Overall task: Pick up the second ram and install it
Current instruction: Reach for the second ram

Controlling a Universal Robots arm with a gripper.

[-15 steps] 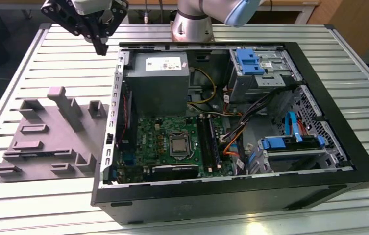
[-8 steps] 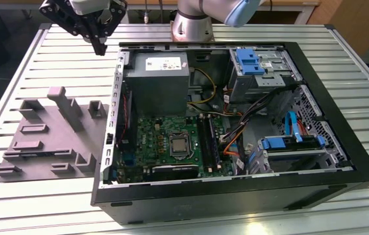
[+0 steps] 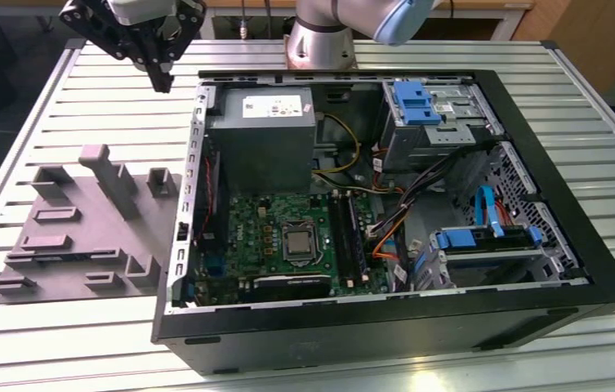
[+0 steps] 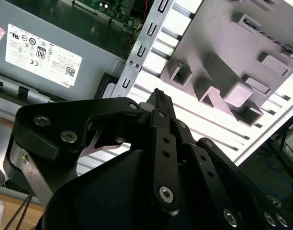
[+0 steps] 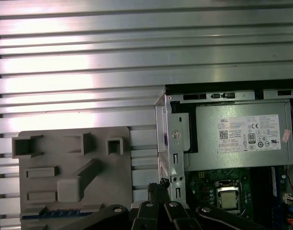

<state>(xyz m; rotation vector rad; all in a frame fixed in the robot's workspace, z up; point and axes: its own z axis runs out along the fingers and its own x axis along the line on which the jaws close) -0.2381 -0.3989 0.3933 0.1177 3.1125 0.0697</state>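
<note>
My gripper (image 3: 161, 82) hangs high over the slatted table at the back, on the exterior view's left, beyond the grey moulded tray (image 3: 78, 229) and just outside the open computer case (image 3: 394, 327). Its fingers meet in a point and look shut with nothing between them; both wrist views show the tips (image 4: 158, 94) (image 5: 158, 186) together. A thin bluish strip (image 5: 55, 212) lies along a slot of the tray (image 5: 74, 158) in the first wrist view; it may be the second ram's edge, but I cannot tell. The memory slots (image 3: 349, 233) run beside the processor (image 3: 300, 241) on the green board.
Inside the case, the grey power supply (image 3: 261, 131) stands at the back, with blue drive brackets (image 3: 414, 102) and orange and blue cables (image 3: 389, 245) on the exterior view's right. The tray's upright blocks (image 3: 111, 175) rise from its surface. The arm's base (image 3: 323, 41) stands behind the case.
</note>
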